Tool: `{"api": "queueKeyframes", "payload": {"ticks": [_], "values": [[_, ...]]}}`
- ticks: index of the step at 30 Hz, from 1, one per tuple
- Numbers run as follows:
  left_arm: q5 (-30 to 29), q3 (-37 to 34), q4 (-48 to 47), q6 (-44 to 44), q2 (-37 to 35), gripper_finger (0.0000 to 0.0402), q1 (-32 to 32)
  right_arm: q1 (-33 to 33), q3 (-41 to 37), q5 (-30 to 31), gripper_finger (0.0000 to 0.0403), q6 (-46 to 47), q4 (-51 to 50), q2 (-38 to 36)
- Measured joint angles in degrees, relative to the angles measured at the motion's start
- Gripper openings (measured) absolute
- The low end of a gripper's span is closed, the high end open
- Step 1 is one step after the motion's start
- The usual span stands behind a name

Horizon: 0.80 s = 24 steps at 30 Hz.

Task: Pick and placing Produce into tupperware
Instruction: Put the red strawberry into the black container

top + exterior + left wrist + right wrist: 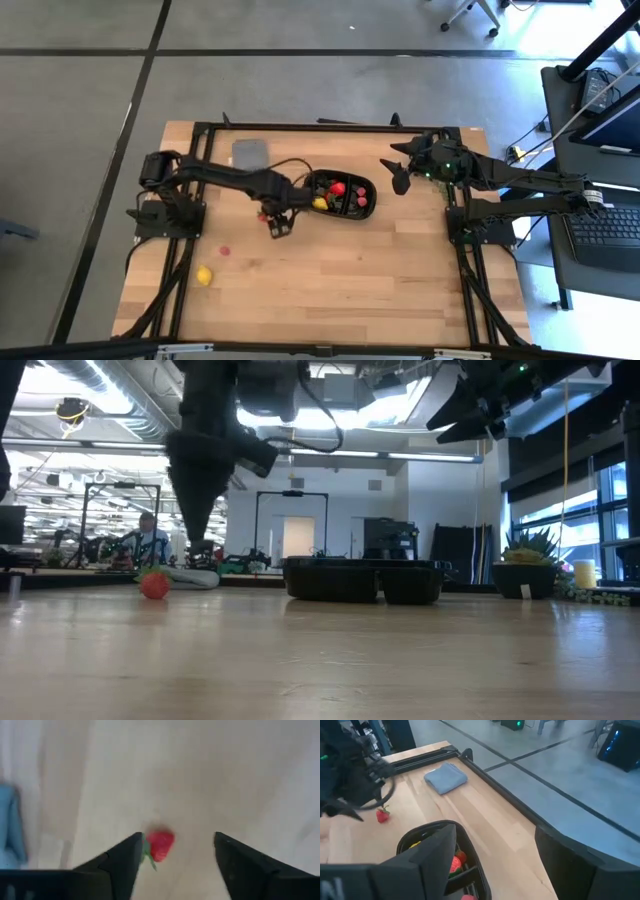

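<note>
The black tray (366,207) lies at the table's middle with red, yellow and dark toy fruits in it; it also shows in the low view (362,580) and the right wrist view (427,834). A red strawberry (160,845) lies on the wood, seen again in the low view (154,585) and the right wrist view (382,815). My left gripper (175,851) (278,224) is open and points down just left of the tray, its fingers still above the strawberry. A pink piece (224,251) and a yellow lemon (204,275) lie nearer the front left. My right gripper (397,172) (495,860) is open and raised to the right of the tray.
A folded grey-blue cloth (250,153) (446,777) lies near the far edge, left of the tray. The black frame rails (300,127) run along the table's far edge and sides. Bare wood (350,280) spreads across the near half of the table.
</note>
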Motion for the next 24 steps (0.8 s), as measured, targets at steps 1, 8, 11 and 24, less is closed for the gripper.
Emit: {"api": "queueKeyframes", "payload": {"ticks": [1, 8, 11, 24], "values": [[-0.04, 0.00, -0.02, 2.88, 0.00, 0.0235, -0.83, 0.00, 0.00, 0.00, 0.0275, 0.87, 0.03, 0.00], [-0.16, 0.00, -2.39, 19.58, 0.00, 0.0230, -4.61, 0.00, 0.00, 0.00, 0.0275, 4.79, 0.10, 0.06], [0.51, -0.47, -3.02, 24.11, 0.00, 0.0229, -4.69, 0.00, 0.00, 0.00, 0.0275, 5.63, 0.24, 0.35], [-4.55, -11.99, 1.71, 36.93, 0.04, 0.0226, -3.68, 0.00, 0.00, 0.00, 0.0275, 5.74, 2.27, 5.01]]}}
